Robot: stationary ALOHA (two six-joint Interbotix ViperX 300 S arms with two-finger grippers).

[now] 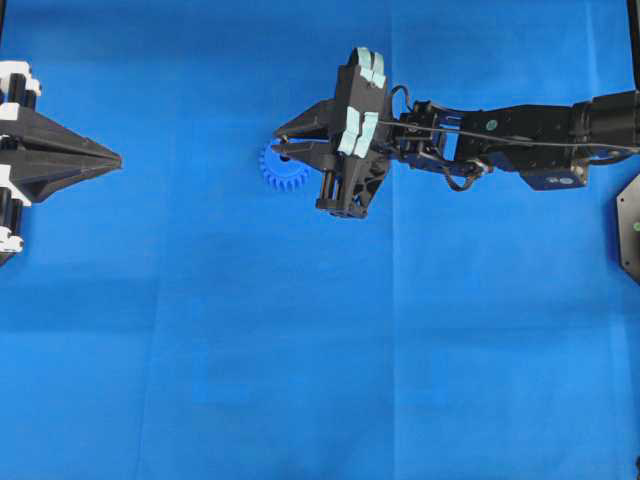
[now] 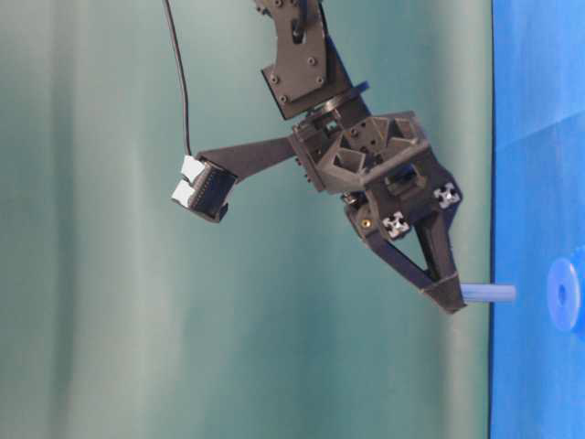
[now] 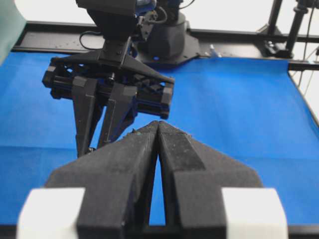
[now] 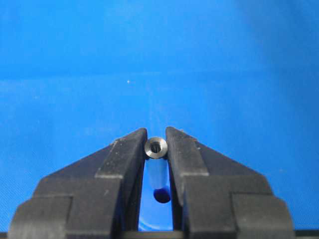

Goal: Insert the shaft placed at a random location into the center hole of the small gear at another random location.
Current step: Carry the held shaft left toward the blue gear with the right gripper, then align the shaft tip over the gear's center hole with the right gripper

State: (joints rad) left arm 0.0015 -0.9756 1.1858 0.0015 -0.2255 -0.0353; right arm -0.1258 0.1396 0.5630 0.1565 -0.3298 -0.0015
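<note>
Shaft (image 4: 155, 148) x1 pinched in R gripper (image 4: 156, 149); gear (image 1: 281, 170) x1 on cloth.

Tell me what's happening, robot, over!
Right end effector shut on the shaft, above the small gear. Left end effector shut, parked aside. Nothing in the way.

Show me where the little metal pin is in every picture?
Overhead: the shaft is barely a speck at the right end effector tips, just above the small gear.
Table-level: it pokes out from the tips toward the blue cloth, lower right.
Left wrist: cannot make it out.
Right wrist: end-on shiny ring between the fingertips, centre.
Shared landmark: the right end effector holding it.
</note>
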